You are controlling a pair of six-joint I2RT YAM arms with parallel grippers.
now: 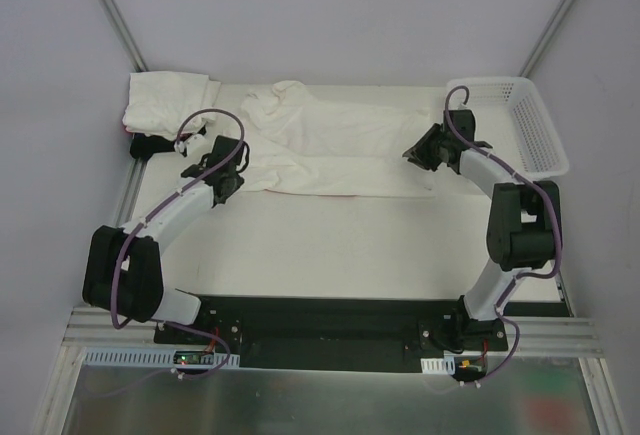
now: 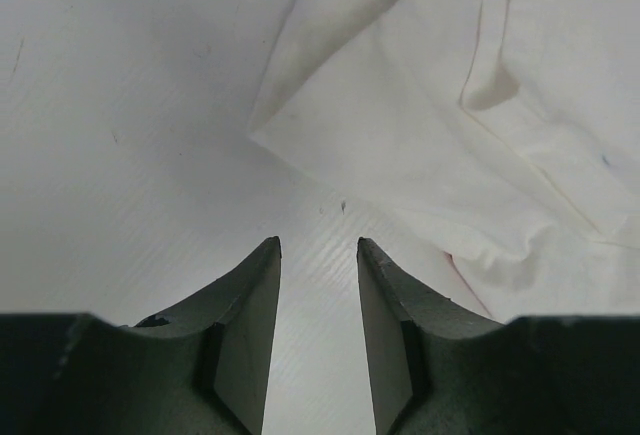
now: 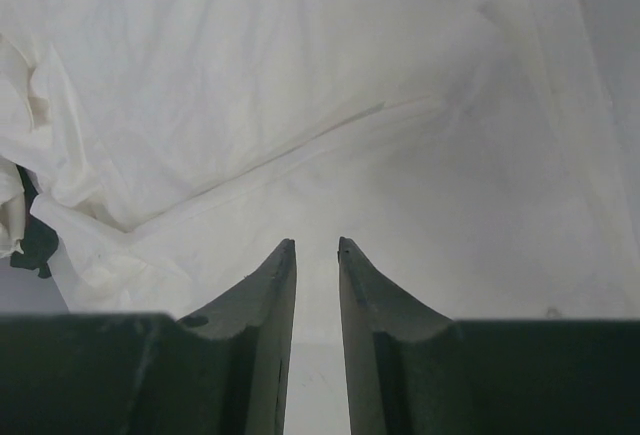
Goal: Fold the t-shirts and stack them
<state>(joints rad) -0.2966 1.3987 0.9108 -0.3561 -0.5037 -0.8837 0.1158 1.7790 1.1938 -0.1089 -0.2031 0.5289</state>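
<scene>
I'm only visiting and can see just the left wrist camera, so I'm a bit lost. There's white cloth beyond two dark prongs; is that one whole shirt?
Observer: No, only part of one. From above, the white t-shirt lies spread across the far half of the table.
Operator: Are there other shirts?
Observer: A folded stack sits in the far left corner, white on top.
Operator: Where's the other arm?
Observer: The right tool hovers open over that shirt's right end.

top: overhead, far | 2 wrists: close, downward | shared: white t-shirt [image 1: 340,150]
</scene>
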